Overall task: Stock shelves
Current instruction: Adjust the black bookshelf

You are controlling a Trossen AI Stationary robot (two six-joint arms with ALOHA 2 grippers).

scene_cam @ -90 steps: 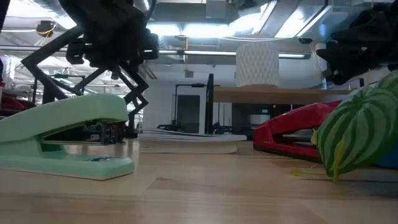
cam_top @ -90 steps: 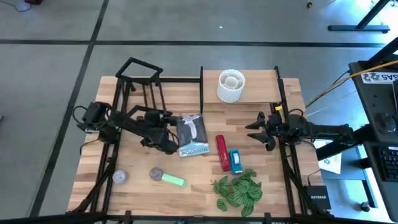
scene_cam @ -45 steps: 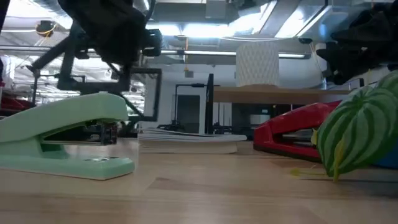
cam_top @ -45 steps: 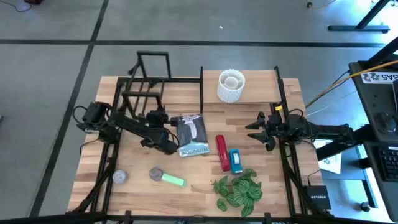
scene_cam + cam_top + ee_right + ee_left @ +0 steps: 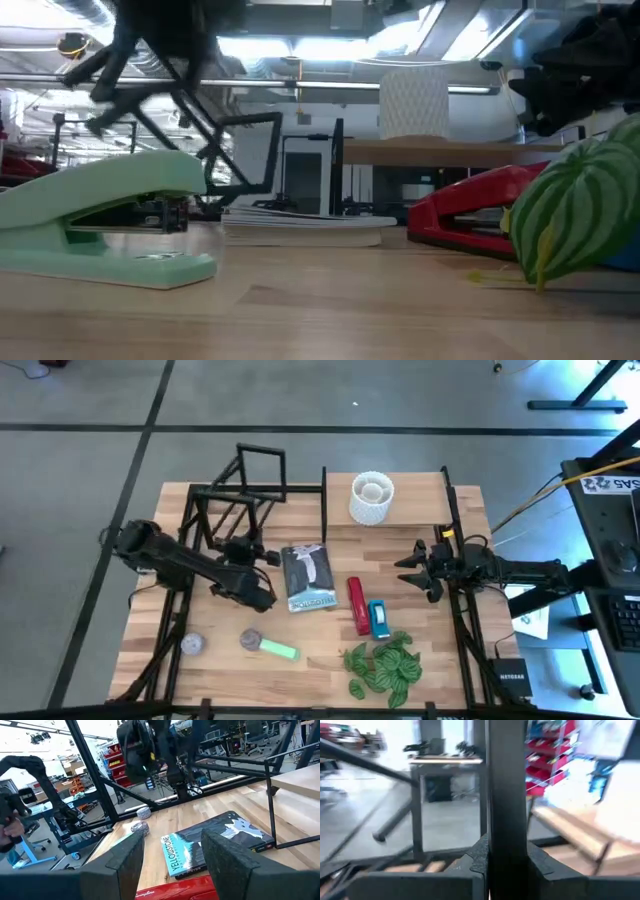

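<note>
Slippage is the risk: my left pincer (image 5: 243, 550), clamped shut on one bar of the rack (image 5: 240, 490) tilted near the worktop's far-left corner, could let it swing or drop.

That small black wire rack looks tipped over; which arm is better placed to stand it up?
The left arm. Its hand is already clamped on a bar of the small black metal open-frame rack, which is tilted. The right hand hangs open on the table's right side, beside the wider light-wood shelf board.

Grey concrete floor (image 5: 100, 450); red bins (image 5: 547, 760) on distant racks.
</note>
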